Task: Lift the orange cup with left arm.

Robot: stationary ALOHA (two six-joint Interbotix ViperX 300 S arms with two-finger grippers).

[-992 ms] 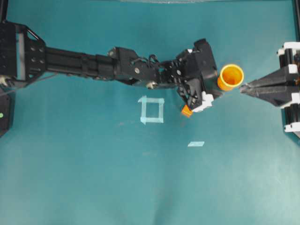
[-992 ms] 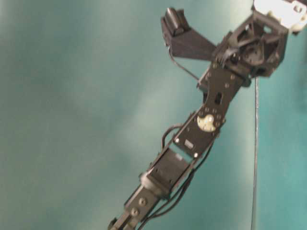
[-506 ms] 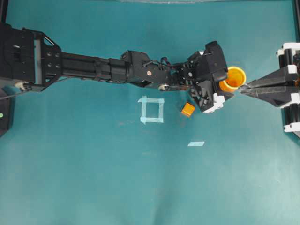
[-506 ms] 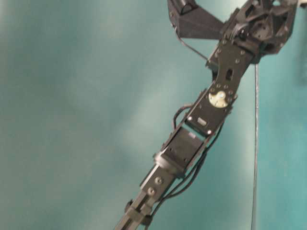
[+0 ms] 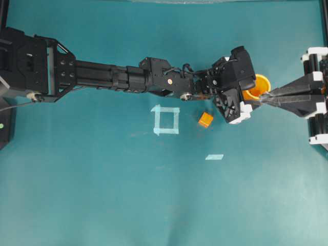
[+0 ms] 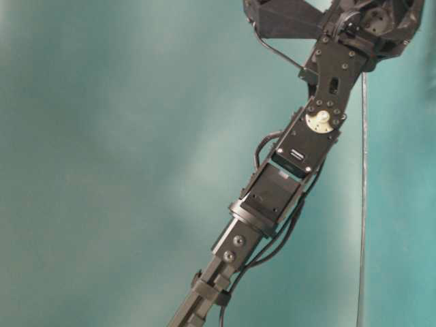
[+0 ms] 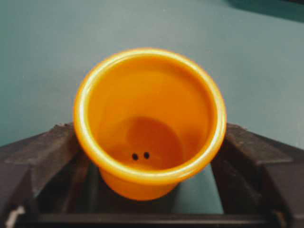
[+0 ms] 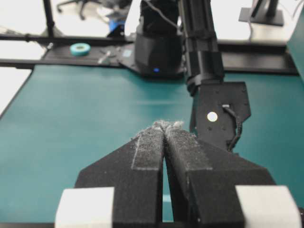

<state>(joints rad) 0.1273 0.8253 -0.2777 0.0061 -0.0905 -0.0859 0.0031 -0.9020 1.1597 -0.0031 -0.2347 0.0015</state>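
- One round yellow-orange plastic cup [image 7: 149,126], upright on the teal table [image 5: 102,195], between the black left gripper [image 5: 245,98]'s spread fingers; contact unclear.
- One small orange cube [image 5: 205,119]: overhead view only.
- One pointed right gripper [image 8: 165,130], pads pressed together.

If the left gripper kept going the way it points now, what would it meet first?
The orange cup: it already stands between the jaws of the left gripper, which look open around it. Beyond it lies the right gripper, though depth is unclear.
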